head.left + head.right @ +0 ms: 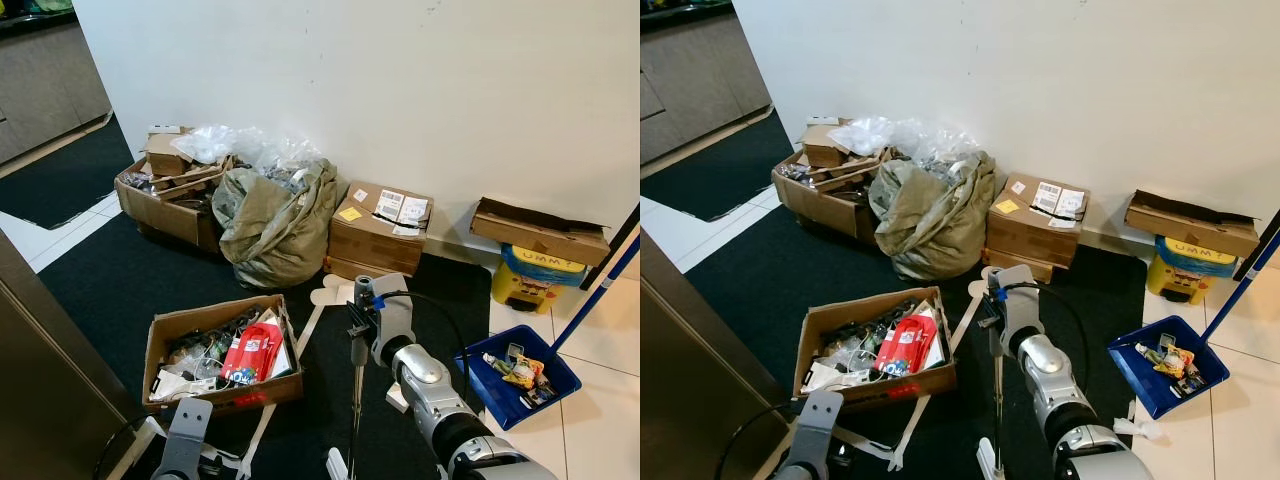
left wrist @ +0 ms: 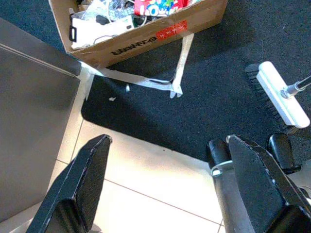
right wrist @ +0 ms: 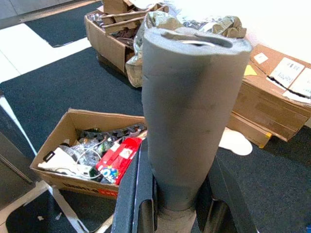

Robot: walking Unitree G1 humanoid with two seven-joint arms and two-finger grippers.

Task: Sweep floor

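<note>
The right gripper [image 3: 175, 204] squeezes the gray foam grip of the broom handle [image 3: 192, 111]. The broom head [image 2: 283, 94] rests on the dark rug [image 1: 120, 280]. The left gripper [image 2: 165, 189] hangs wide open and holds nothing. The blue dustpan [image 1: 520, 378] with trash sits on the tile floor [image 1: 600, 350].

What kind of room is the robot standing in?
Probably a storage corner of a home, maybe beside a kitchen. Open cardboard boxes of odds and ends and a stuffed green sack sit on a dark mat along a white wall. A blue dustpan holds litter, and the right gripper holds a broom handle.
</note>
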